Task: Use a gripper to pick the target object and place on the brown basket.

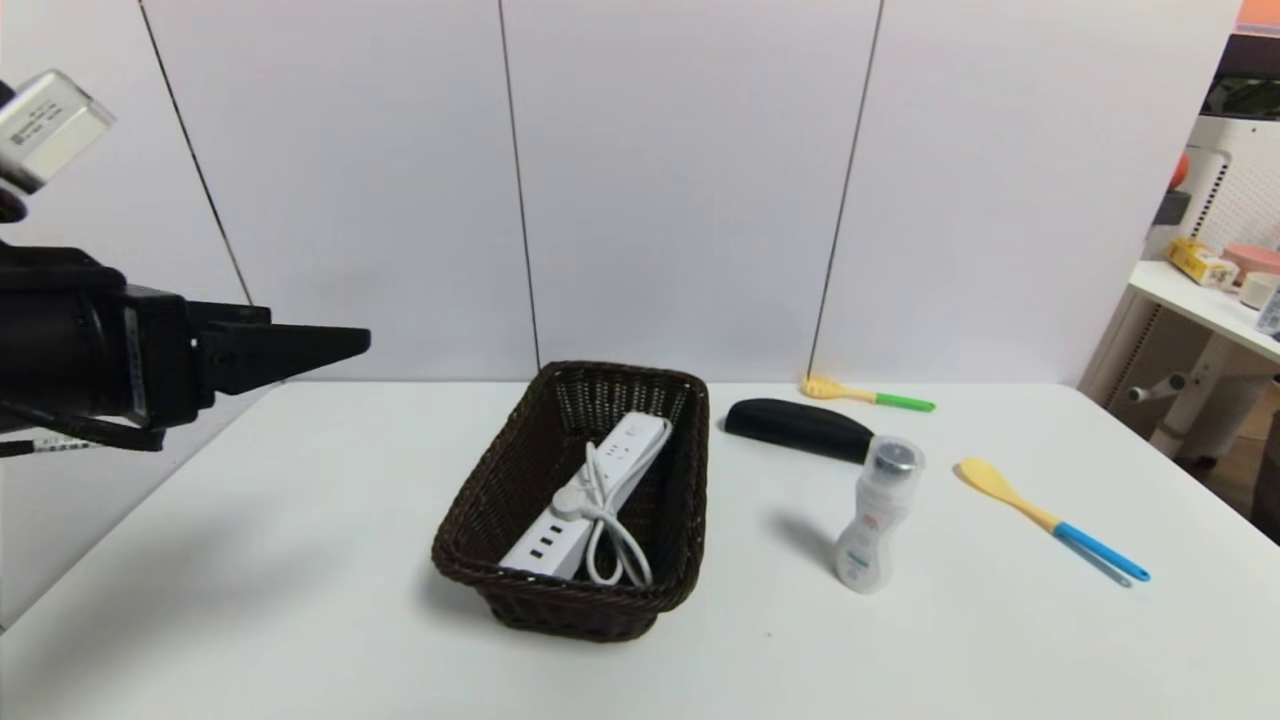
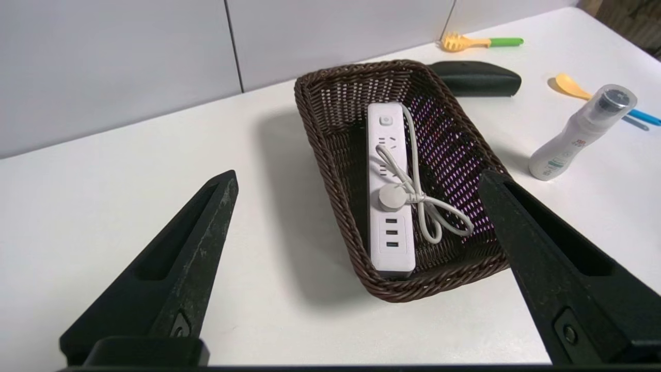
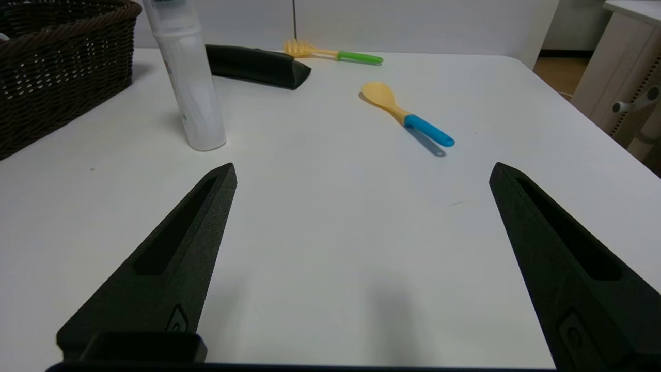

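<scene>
The white power strip (image 1: 595, 490) with its bundled cord lies inside the dark brown wicker basket (image 1: 500, 480) at the table's middle. It also shows in the left wrist view (image 2: 390, 206), within the basket (image 2: 330, 160). My left gripper (image 1: 355, 343) is raised high at the far left, away from the basket, open and empty; in its own view (image 2: 359, 178) the fingers stand wide apart. My right gripper (image 3: 361, 170) is open and empty, low over bare table right of the basket (image 3: 62, 77); it is out of the head view.
A white bottle (image 1: 877, 515) stands right of the basket. A black oblong case (image 1: 798, 428) lies behind it. A yellow fork with green handle (image 1: 865, 393) is at the back, a yellow spoon with blue handle (image 1: 1050, 520) at the right. A shelf (image 1: 1200, 300) stands beyond the table's right edge.
</scene>
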You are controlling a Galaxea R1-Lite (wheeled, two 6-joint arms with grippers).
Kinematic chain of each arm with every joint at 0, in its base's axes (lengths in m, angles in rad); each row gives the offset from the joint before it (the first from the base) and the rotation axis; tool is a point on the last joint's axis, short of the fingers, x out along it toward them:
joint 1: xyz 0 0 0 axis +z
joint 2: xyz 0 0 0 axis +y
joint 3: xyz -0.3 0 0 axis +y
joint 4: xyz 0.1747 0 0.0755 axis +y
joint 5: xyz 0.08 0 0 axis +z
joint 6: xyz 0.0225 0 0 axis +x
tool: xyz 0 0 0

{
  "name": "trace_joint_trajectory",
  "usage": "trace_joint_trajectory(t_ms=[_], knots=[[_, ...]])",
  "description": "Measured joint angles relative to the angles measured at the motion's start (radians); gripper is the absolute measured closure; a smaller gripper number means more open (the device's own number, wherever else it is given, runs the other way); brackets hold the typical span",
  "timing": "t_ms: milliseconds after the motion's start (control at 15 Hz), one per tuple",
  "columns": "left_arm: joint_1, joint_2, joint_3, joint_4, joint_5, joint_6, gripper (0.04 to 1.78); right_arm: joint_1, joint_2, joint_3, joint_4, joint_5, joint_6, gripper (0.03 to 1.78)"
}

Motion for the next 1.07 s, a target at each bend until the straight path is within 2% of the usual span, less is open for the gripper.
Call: trace_joint_trajectory(t_ms=[333, 600, 1067], knots=[[0.015, -0.049, 0.033, 0.009, 0.014, -0.008, 0.14, 0.0, 0.0, 0.0, 0.0, 0.0, 0.0, 0.12], [0.032, -0.066, 0.073, 0.015, 0.09, -0.015, 0.13, 0.0, 0.0, 0.0, 0.0, 0.0, 0.0, 0.12], [0.039, -0.01, 0.076, 0.002, 0.095, -0.012, 0.13, 0.0, 0.0, 0.0, 0.0, 0.001, 0.0, 0.12]])
